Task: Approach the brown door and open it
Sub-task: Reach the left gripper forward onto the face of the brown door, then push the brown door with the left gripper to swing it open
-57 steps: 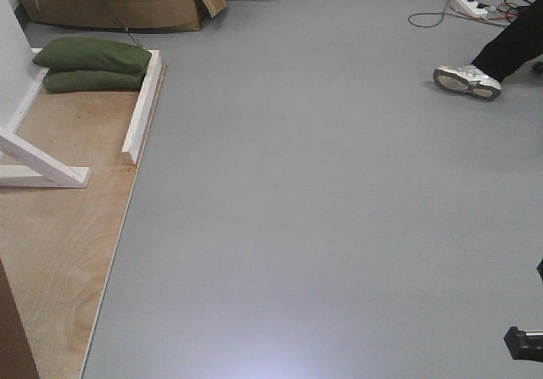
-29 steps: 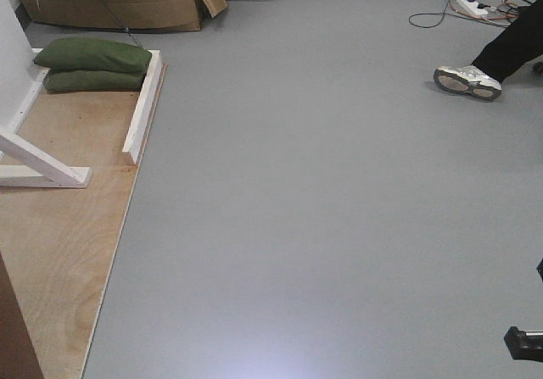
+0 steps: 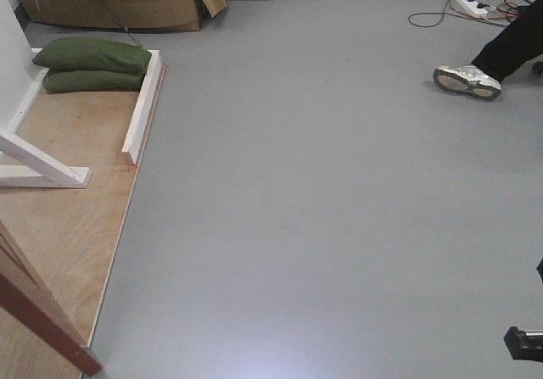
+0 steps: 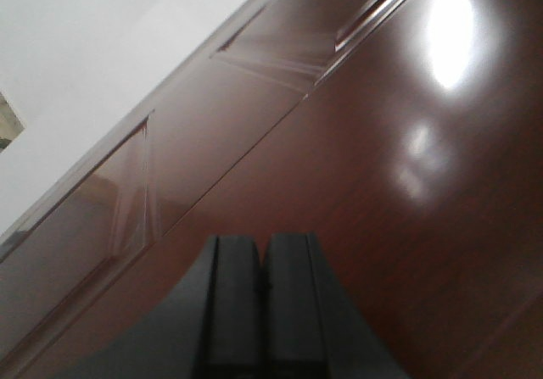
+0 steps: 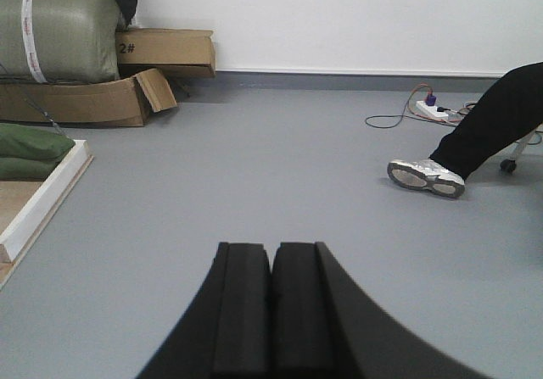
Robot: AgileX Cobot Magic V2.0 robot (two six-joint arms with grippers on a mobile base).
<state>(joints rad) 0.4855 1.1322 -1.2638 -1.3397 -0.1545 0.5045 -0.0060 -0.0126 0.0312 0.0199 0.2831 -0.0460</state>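
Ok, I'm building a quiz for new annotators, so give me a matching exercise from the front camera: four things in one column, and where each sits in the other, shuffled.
Things:
1. brown door
2. green sandbags
3. white shoe
4. cardboard box

Places:
A. upper right, sole showing
B. bottom left corner, edge slanting
C. top left, flap open
D. left side, stacked in a pair beside a white rail

Pairs: 1-B, 2-D, 3-A, 4-C.
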